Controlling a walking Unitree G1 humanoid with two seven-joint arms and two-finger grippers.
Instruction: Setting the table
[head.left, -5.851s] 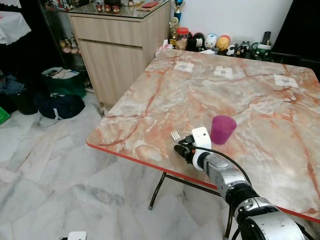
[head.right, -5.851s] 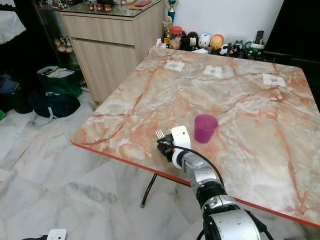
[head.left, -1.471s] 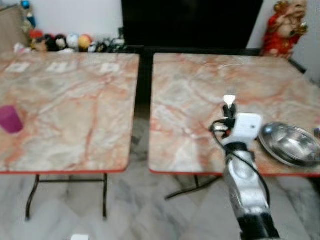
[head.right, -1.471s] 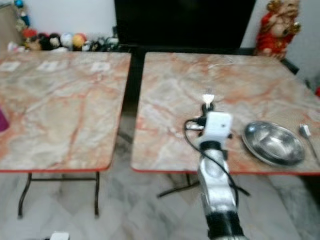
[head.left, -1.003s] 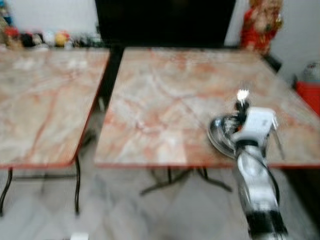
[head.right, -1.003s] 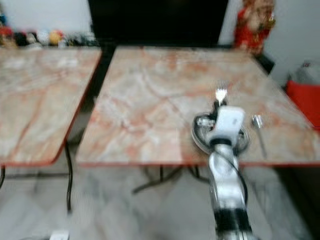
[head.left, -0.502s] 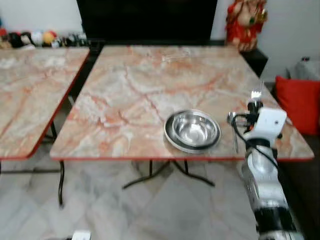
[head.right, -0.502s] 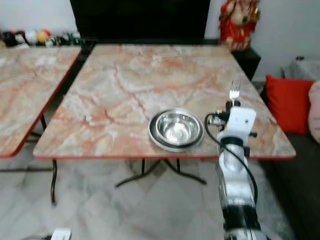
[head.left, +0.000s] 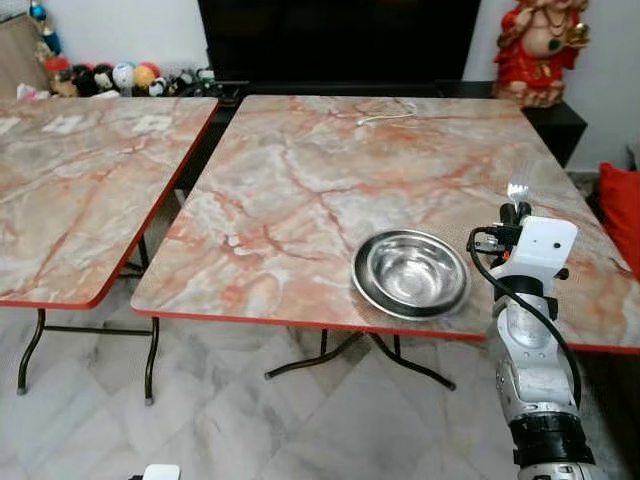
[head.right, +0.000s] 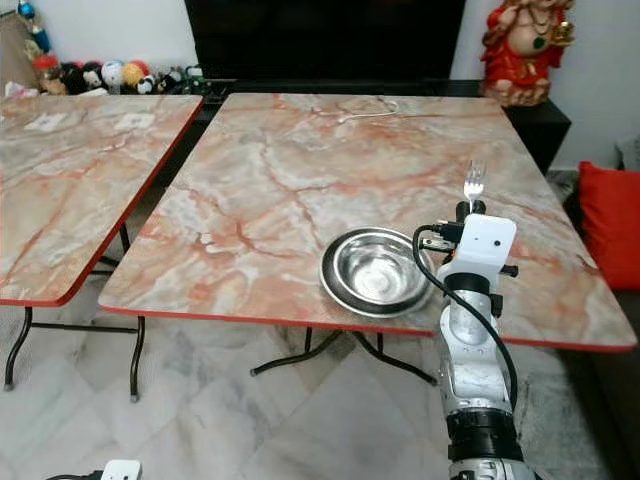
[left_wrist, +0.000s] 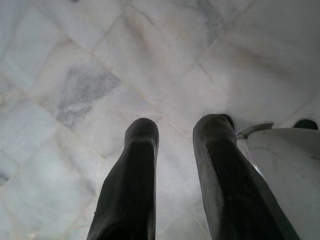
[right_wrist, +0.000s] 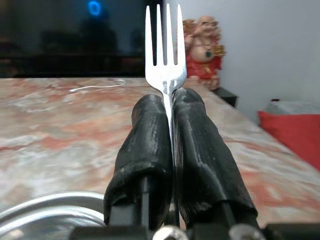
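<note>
The right gripper (right_wrist: 169, 107) was clamped tight on a fork (right_wrist: 165, 55), tines pointing up, held above the near right part of the marble-topped bench (head.right: 300, 170). Just to its left, a steel bowl (head.right: 377, 270) sat on the bench near the front edge. The left gripper (left_wrist: 175, 145) hung idle over the pale tiled floor (left_wrist: 75, 75), its fingers parted and holding nothing. A red figurine (head.right: 525, 50) stood beyond the bench's far right corner.
</note>
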